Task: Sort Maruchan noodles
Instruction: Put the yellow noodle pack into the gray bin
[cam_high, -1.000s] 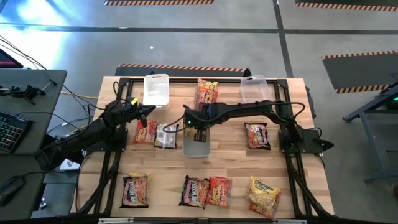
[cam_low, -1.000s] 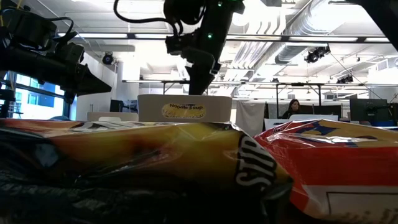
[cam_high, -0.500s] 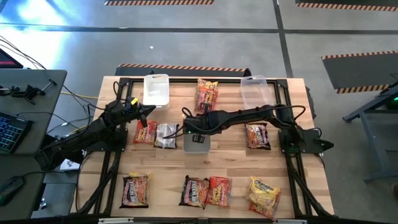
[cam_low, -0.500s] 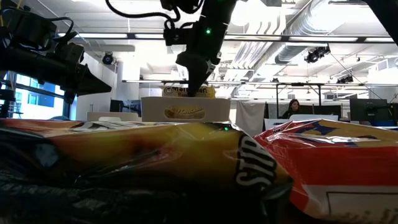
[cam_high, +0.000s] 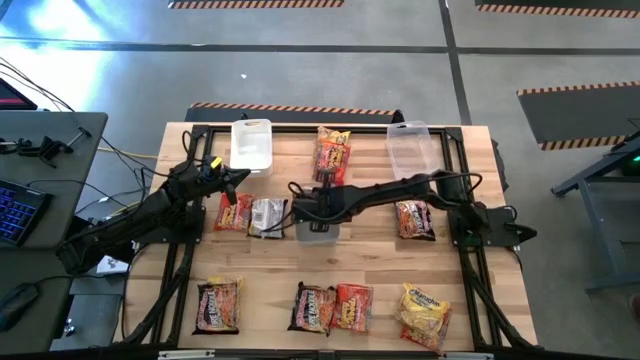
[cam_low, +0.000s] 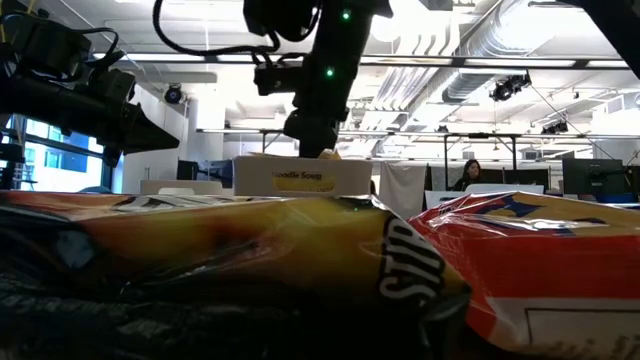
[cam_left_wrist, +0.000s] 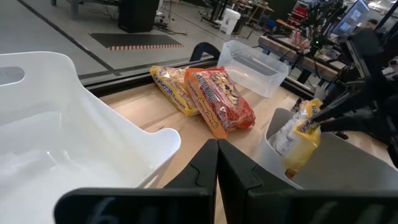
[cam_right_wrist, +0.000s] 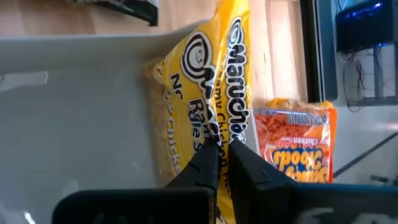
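Over the wooden table (cam_high: 380, 275), the right gripper (cam_right_wrist: 222, 155) pinches a yellow noodle packet (cam_right_wrist: 214, 93).

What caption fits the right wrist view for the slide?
Right gripper shut on a yellow Maruchan packet, holding it at the grey bin.

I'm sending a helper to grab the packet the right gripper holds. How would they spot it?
Start at the grey bin in the middle of the table. The right gripper is shut on a yellow Maruchan packet held at that bin. It is the only packet off the tabletop, unlike the orange packet lying flat nearby.
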